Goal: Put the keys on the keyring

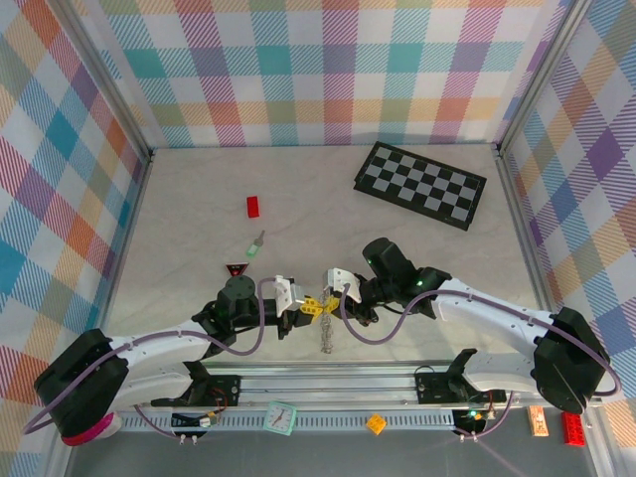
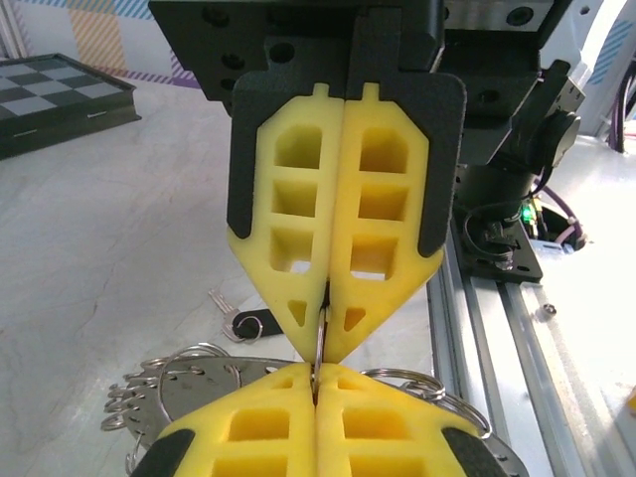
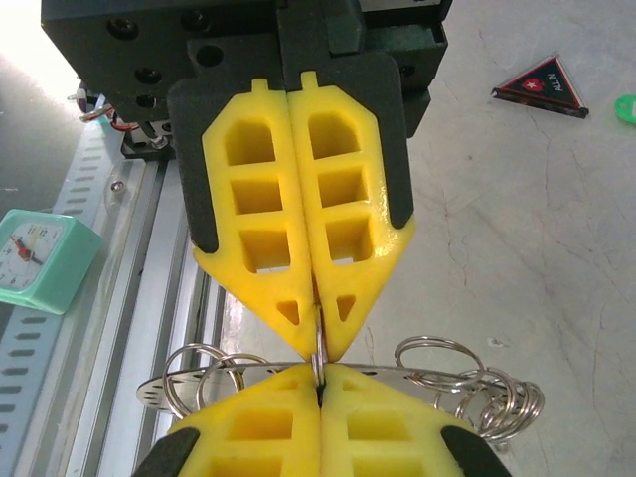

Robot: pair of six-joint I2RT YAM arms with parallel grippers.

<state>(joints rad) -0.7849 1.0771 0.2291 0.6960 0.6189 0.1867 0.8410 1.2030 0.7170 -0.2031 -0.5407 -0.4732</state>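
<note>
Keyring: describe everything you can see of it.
The keyring is a bunch of thin, shiny silver wire rings that look strung along a flat perforated metal strip. The rings fan out to either side of the fingertips. One thin wire section is pinched from opposite ends by the left gripper and the right gripper, both shut on it, tip to tip. It sits near the aluminium rail at the table edge. Whether it rests on the table cannot be told.

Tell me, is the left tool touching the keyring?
Touching. In the left wrist view the left tool is shut, and the thin wire of the keyring runs straight into the seam at its closed tip, with no gap.
</note>
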